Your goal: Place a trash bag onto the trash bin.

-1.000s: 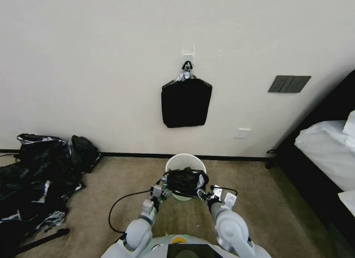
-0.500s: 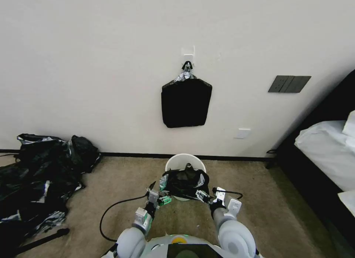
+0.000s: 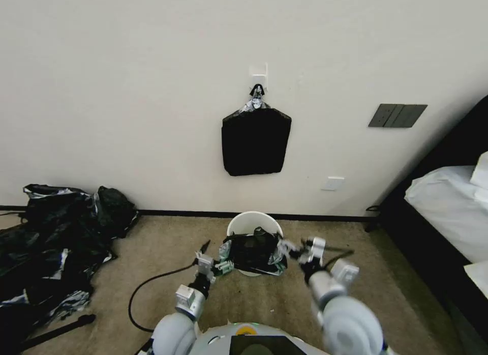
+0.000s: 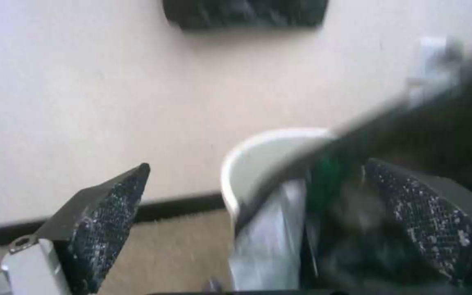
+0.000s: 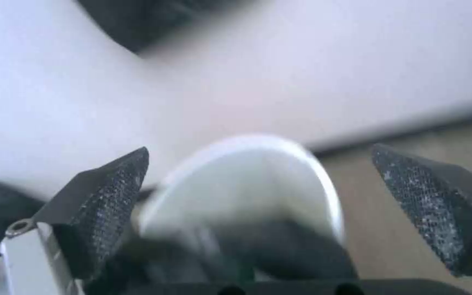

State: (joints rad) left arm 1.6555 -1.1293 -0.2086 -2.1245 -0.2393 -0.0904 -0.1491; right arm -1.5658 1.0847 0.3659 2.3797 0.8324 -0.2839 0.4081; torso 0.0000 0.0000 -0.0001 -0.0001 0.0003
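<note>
The cream-white trash bin [image 3: 254, 224] stands on the carpet against the wall. The glossy black trash bag [image 3: 253, 252] hangs crumpled over its near rim and front side; the far rim is bare. My left gripper [image 3: 213, 258] is open at the bag's left edge. In the left wrist view the bag [image 4: 350, 250] lies against one finger [image 4: 427, 229], with the bin [image 4: 268, 155] behind it. My right gripper [image 3: 294, 248] is open just right of the bag. The right wrist view shows wide-apart fingers [image 5: 105, 205] framing the bin [image 5: 247, 180] and the bag [image 5: 285, 246].
A flat black bundle [image 3: 255, 141] hangs from a wall hook above the bin. A heap of black plastic sheeting [image 3: 51, 243] covers the floor at left. A bed [image 3: 447, 207] stands at right. A black cable [image 3: 152, 284] loops over the carpet by my left arm.
Both grippers have let go of the bag's edges and opened. The left arm has drawn back to the left; the right gripper has risen and swung right. The bag stays draped on the bin.
</note>
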